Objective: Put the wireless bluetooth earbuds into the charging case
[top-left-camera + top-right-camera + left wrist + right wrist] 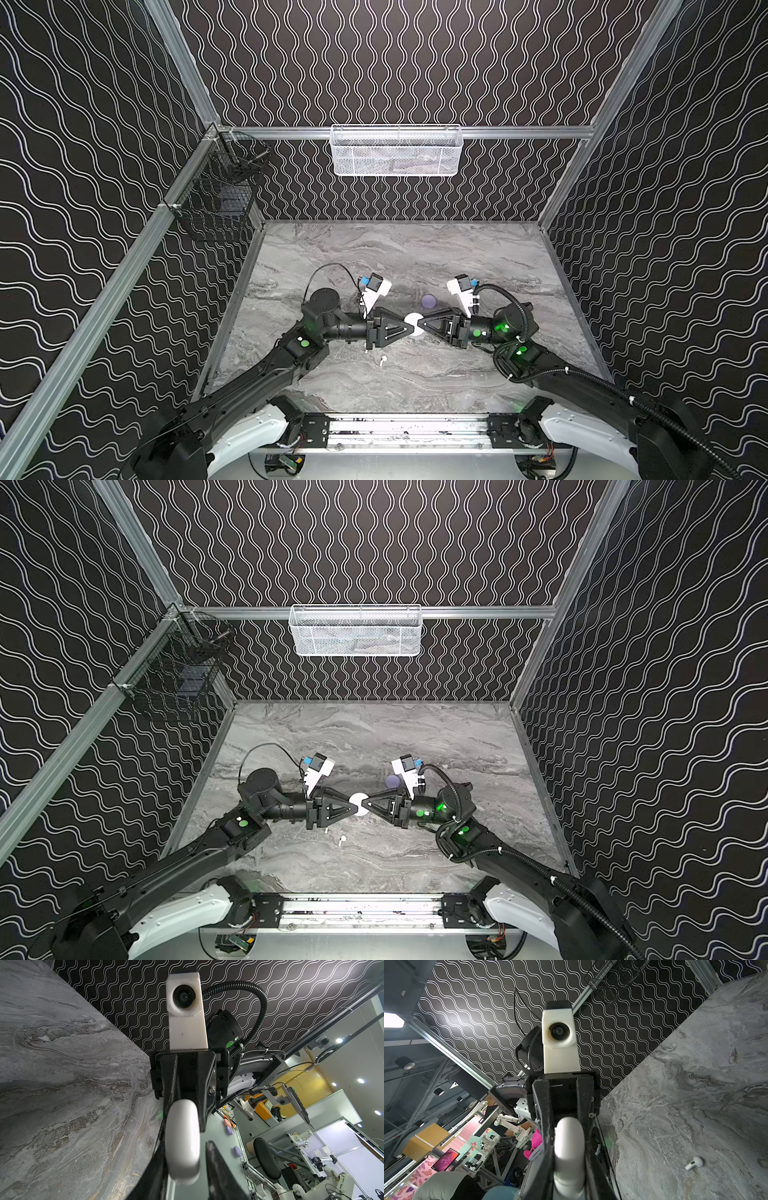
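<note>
My right gripper [419, 323] pinches the white case [412, 318] above the table [415, 257]. My left gripper [411, 329] brackets its other side, with a gap at one finger [216, 1167]. A white earbud [381, 360] lies on the table near my left arm.

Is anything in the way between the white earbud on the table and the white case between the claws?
Nothing on the table blocks the white earbud. The white case looks shut, which blocks the way in. The left claw and right claw are both at it.
</note>
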You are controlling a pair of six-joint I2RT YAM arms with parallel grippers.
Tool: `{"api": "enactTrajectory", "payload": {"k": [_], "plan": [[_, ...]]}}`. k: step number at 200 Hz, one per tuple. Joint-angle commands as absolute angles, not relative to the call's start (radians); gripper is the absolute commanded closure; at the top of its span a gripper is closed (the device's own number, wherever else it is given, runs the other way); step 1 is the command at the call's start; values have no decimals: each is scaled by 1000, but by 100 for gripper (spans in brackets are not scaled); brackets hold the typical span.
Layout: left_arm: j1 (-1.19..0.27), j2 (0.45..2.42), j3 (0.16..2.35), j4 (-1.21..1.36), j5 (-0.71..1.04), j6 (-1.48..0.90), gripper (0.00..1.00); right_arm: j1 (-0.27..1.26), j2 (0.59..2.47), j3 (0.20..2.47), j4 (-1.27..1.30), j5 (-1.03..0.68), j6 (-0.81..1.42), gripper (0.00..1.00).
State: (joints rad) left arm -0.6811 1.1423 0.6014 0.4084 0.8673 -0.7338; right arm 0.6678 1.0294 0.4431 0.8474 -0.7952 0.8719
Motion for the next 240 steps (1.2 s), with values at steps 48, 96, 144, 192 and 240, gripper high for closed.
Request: {"api": "enactTrajectory", "payload": {"k": [48,96,144,192,240], "plan": [[-681,1130,597,435,876,-736,63,667,1030,449,888,-776,881,82],[-687,1140,592,445,875,-739,63,667,1030,460,888,-778,882,82],[-690,1142,585,466,867,-748,64,667,1036,460,896,-787,888,82],[-690,1138,581,478,854,-752,66,668,1037,459,898,-793,889,82],[-690,1137,577,499,847,-761,67,667,1048,456,920,-805,899,82]]}}
